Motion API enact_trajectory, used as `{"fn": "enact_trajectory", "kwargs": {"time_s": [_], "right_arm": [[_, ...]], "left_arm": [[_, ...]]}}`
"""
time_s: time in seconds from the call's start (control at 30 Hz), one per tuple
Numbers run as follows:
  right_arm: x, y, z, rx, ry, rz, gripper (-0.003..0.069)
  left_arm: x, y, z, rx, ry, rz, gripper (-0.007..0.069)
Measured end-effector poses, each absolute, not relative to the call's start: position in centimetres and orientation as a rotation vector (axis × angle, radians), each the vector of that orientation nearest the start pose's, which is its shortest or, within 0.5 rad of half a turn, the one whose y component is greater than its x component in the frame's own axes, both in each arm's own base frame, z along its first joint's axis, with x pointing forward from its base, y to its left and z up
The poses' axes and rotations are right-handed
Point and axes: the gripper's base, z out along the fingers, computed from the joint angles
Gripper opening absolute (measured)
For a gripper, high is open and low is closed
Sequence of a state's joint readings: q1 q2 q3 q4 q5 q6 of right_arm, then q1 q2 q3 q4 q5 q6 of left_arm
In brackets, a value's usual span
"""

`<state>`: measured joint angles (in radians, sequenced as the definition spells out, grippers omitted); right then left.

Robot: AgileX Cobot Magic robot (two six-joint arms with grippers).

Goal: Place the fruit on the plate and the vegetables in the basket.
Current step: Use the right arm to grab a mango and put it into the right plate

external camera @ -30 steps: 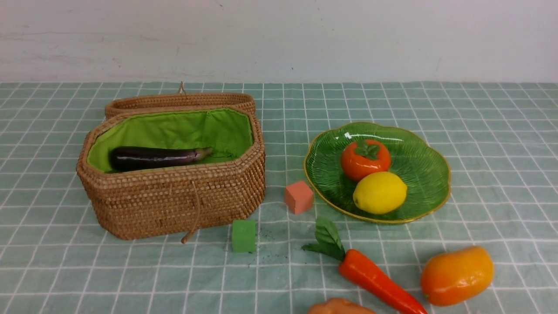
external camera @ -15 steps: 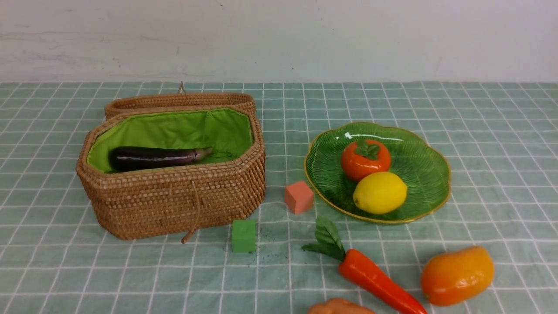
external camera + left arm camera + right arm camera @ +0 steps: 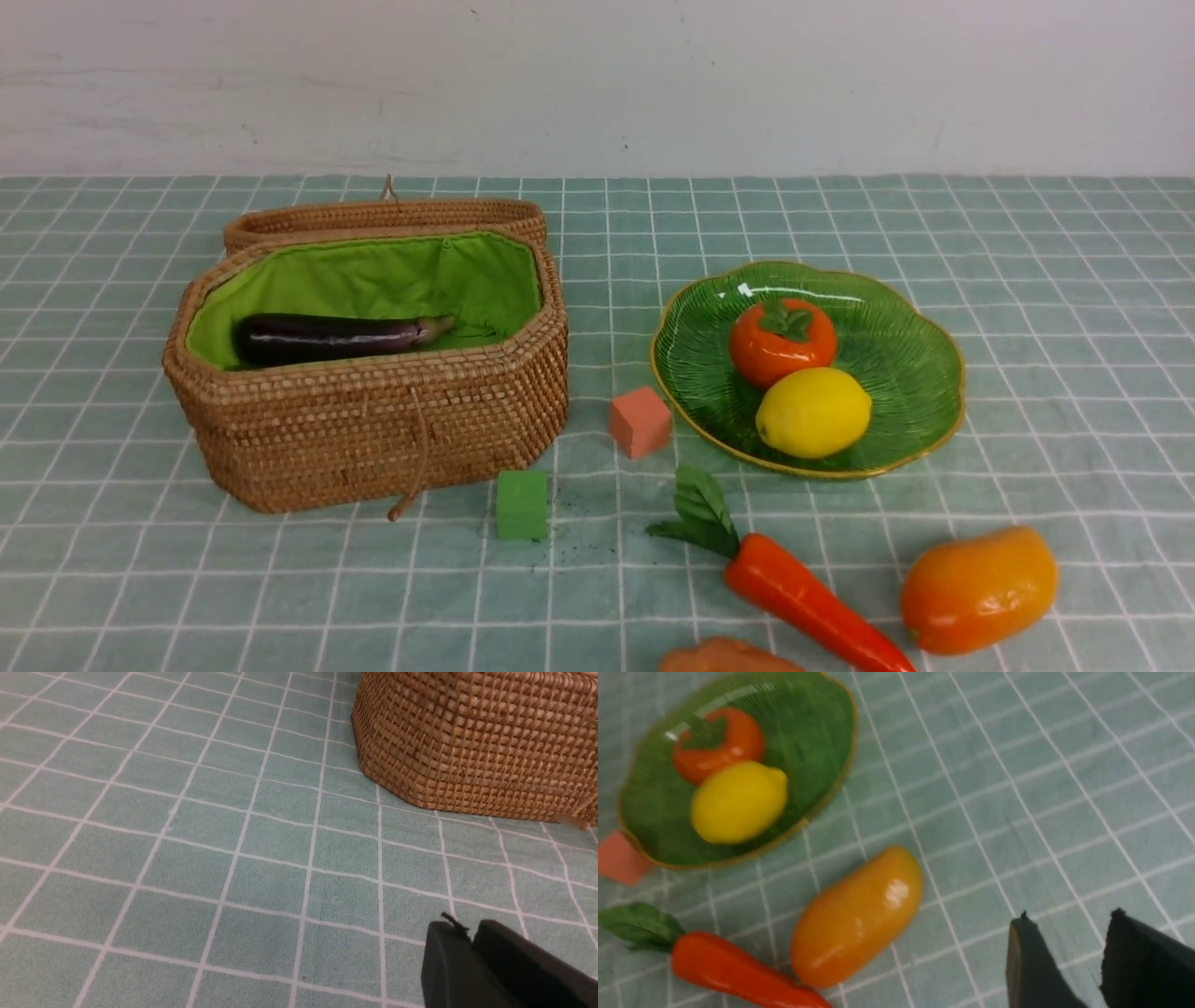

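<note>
Green checked cloth point(image 3: 187, 579) with white grid lines covers the whole work surface, and a plain whitish wall point(image 3: 597, 84) stands behind it.

Count the items as follows.
- One wicker basket point(image 3: 373, 429) with green lining. Its lid point(image 3: 383, 217) is folded back behind it.
- One green plate point(image 3: 920, 336) with a gold rim.
- Three fruits: a round orange-red fruit point(image 3: 780, 347) and a lemon point(image 3: 812, 413), which touch each other on the plate, and a mango point(image 3: 978, 590) on the cloth.
- Two vegetables in full view: an eggplant point(image 3: 327, 336) lying inside the basket and a carrot point(image 3: 803, 602) on the cloth.
- One tan rounded item point(image 3: 724, 658), cut off by the edge of the front view.
- Two cubes on the cloth: a salmon cube point(image 3: 639, 422) and a green cube point(image 3: 521, 504).

Check the left gripper point(image 3: 469, 928). Its jaws are pressed together with nothing between them. The basket sits ahead of these jaws and well apart from them, with bare cloth between.

Check the right gripper point(image 3: 1070, 917). Its jaws are spread and hold nothing, and cloth shows through the gap. The mango lies near these jaws, ahead and off to one side, without touching them. The carrot lies just beside the mango on the side away from the jaws. The plate with its two fruits sits farther ahead, beyond the mango, and the salmon cube sits at the plate's left rim.
</note>
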<state>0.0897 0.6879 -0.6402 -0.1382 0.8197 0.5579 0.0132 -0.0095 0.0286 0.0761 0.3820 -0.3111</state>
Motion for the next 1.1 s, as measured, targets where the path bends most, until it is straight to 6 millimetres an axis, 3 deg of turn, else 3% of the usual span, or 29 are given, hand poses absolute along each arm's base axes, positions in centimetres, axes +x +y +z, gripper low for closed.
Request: {"fn": "enact_trajectory", "kwargs": {"time_s": [0.13, 0.33, 0.47, 0.53, 0.63, 0.73, 0.83, 0.97, 1.1], "right_arm": [[13.9, 1.2, 28.8, 0.561, 2.387, 0.279, 0.0241], [16.7, 2.9, 27.4, 0.463, 2.485, 0.445, 0.0262], [19.7, 3.6, 26.9, 0.362, 2.567, 0.457, 0.0338], [21.9, 3.8, 26.5, 0.396, 2.609, 0.447, 0.0428], [23.3, 3.9, 25.8, 0.483, 2.64, 0.457, 0.0501], [25.3, 4.2, 24.1, 0.7, 2.671, 0.506, 0.062], [26.2, 4.4, 22.4, 0.853, 2.694, 0.518, 0.0665], [27.4, 4.4, 20.0, 1.031, 2.699, 0.503, 0.0669], [28.4, 4.4, 18.7, 1.074, 2.68, 0.491, 0.0651]], "left_arm": [[5.2, 0.3, 17.0, -0.258, 1.868, -0.129, 0.0077], [5.2, 0.3, 17.0, -0.258, 1.868, -0.129, 0.0082], [5.2, 0.3, 17.0, -0.258, 1.868, -0.129, 0.0086], [5.2, 0.3, 17.0, -0.258, 1.868, -0.129, 0.009], [5.2, 0.3, 17.0, -0.258, 1.868, -0.129, 0.0092], [5.2, 0.3, 17.0, -0.258, 1.868, -0.129, 0.0093], [5.2, 0.3, 17.0, -0.258, 1.868, -0.129, 0.0096], [5.2, 0.3, 17.0, -0.258, 1.868, -0.129, 0.0103], [5.2, 0.3, 17.0, -0.26, 1.868, -0.13, 0.0106]]}}
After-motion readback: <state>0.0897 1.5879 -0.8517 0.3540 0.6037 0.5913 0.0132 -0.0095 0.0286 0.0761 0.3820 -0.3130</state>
